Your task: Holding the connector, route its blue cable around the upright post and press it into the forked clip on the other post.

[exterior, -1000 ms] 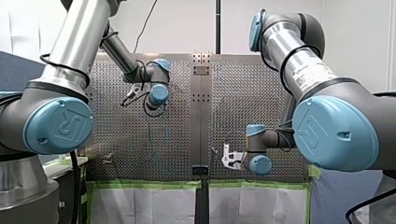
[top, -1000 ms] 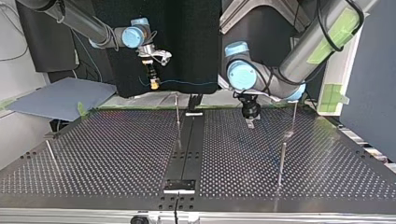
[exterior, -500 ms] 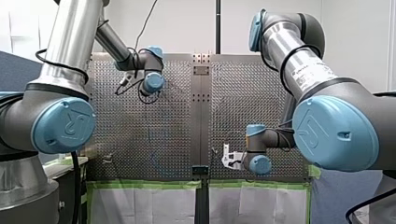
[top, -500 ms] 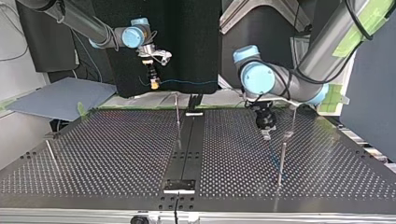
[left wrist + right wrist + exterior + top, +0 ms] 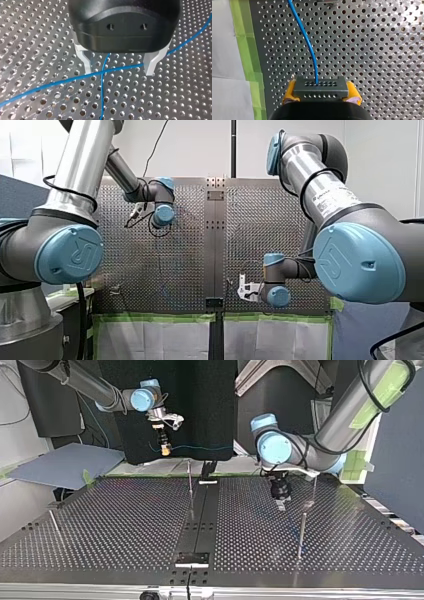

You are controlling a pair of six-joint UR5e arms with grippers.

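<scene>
So, the dark grey rectangular multi-hole connector (image 5: 320, 88) is clamped between the yellow pads (image 5: 289, 91) of my right claw (image 5: 321, 93); its thin blue cable (image 5: 304, 37) runs ahead. My left claw (image 5: 118, 70) hangs released, with the cable crossing between its fingers (image 5: 86, 62). Best bet: close gently there, keep slack while routing. No containers visible.

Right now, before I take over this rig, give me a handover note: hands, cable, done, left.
Right hand: shut on the connector, raised off the table, blue cable leading away from it.
Left hand: open, low over the table, cable passing between its fingers, ungripped.
Done: connector grasped.
Left: route cable around the upright post, press it into the forked clip; neither shows done, and I cannot pick out the clip.
</scene>
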